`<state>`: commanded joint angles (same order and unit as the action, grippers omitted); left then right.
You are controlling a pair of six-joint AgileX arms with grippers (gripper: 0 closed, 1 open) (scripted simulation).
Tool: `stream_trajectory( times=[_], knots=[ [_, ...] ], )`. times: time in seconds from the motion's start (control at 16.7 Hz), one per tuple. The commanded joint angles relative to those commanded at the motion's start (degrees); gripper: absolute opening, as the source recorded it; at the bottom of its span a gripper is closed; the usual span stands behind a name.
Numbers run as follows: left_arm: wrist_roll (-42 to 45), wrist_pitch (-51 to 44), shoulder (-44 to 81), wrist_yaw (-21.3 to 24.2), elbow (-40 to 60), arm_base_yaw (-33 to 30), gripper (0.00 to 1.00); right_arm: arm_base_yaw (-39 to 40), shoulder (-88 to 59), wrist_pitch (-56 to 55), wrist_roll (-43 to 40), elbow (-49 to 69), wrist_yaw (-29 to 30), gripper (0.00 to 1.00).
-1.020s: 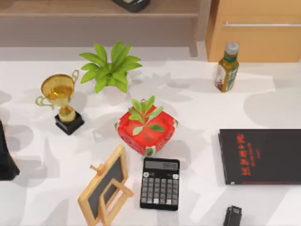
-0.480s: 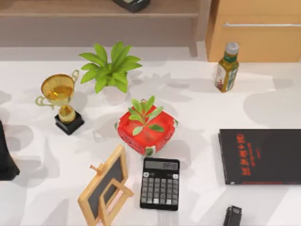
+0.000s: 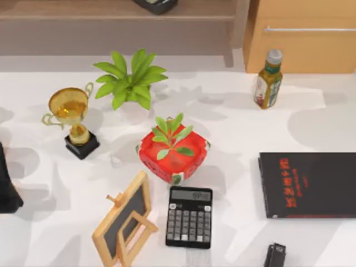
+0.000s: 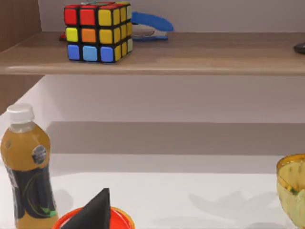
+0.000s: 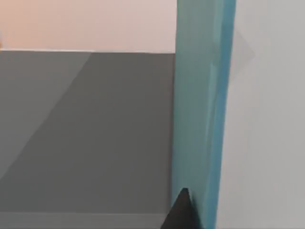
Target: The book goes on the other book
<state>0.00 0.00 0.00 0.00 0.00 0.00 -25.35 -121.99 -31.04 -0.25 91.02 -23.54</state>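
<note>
Book [image 5: 200,119], teal, stands on edge right against the right wrist camera, apparently carried toward the other book [image 3: 308,184], which lies flat at the surface's [image 3: 233,128] right side as the landing spot. Whether the right jaws pinch it cannot be told.

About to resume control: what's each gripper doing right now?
Left gripper: over the table's left side, cannot be told.
Right gripper: right beside the teal book, grip cannot be told.
</note>
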Motion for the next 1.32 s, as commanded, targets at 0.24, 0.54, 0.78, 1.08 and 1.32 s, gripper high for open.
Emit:
stream_trajectory(
  times=[0.24,0.54,0.78,1.08,1.32],
  knots=[
    [0.0,0.0,0.0,0.0,0.0,0.0,1.0,0.0,0.0,0.0,0.0,0.0,0.0,0.0],
    [0.0,0.0,0.0,0.0,0.0,0.0,1.0,-0.2,0.3,0.1,0.1,-0.1,-0.1,0.0],
    [0.0,0.0,0.0,0.0,0.0,0.0,1.0,-0.7,2.6,0.9,0.1,-1.6,-0.5,0.0],
    [0.0,0.0,0.0,0.0,0.0,0.0,1.0,-0.4,3.0,0.8,0.8,-1.8,-0.2,0.0],
    [0.0,0.0,0.0,0.0,0.0,0.0,1.0,0.3,10.4,0.3,9.1,-8.0,5.6,0.0]
  ],
)
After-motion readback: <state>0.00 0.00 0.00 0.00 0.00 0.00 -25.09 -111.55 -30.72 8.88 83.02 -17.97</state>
